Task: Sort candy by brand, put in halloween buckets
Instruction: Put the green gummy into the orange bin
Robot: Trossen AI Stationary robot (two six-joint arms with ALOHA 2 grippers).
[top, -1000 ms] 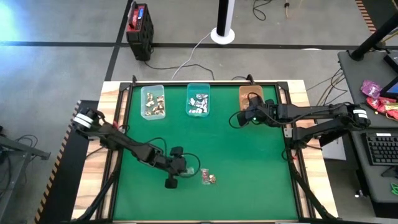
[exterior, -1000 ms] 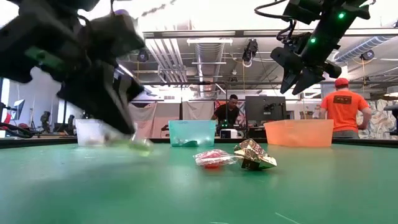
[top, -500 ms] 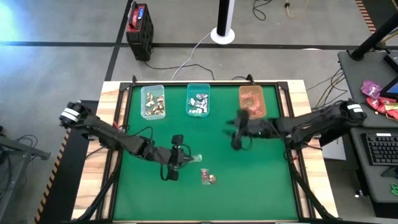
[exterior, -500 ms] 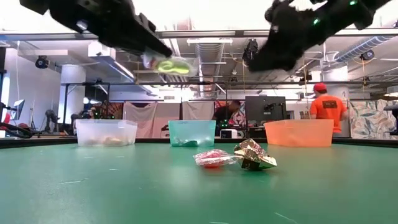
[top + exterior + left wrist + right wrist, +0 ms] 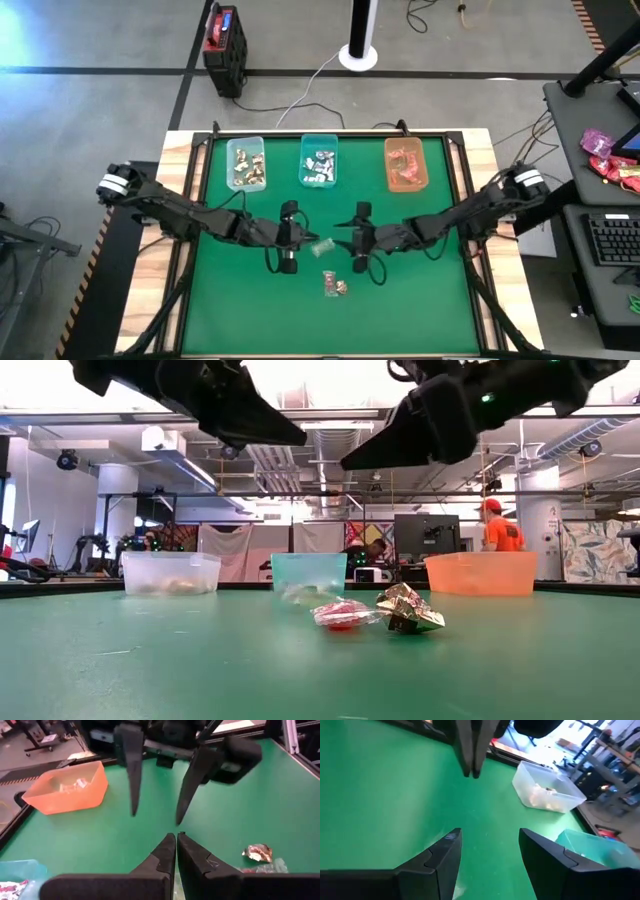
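1. High view: left gripper (image 5: 293,237), jaws pressed shut and holding nothing, faces the right gripper (image 5: 352,240), jaws partly open.
2. A clear-wrapped candy (image 5: 322,247) lies on the mat between them; two more sit just nearer.
3. Descend squarely over it before closing, then carry it to the teal bucket (image 5: 319,160).

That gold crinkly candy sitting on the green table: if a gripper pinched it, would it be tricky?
The gold-wrapped candy looks crumpled and pointed, so its foil would probably give before the sweet inside is gripped. It sits flat-bottomed and irregular, so it seems unlikely to roll. Being small, it is probably light and might skid on the green table if nudged.
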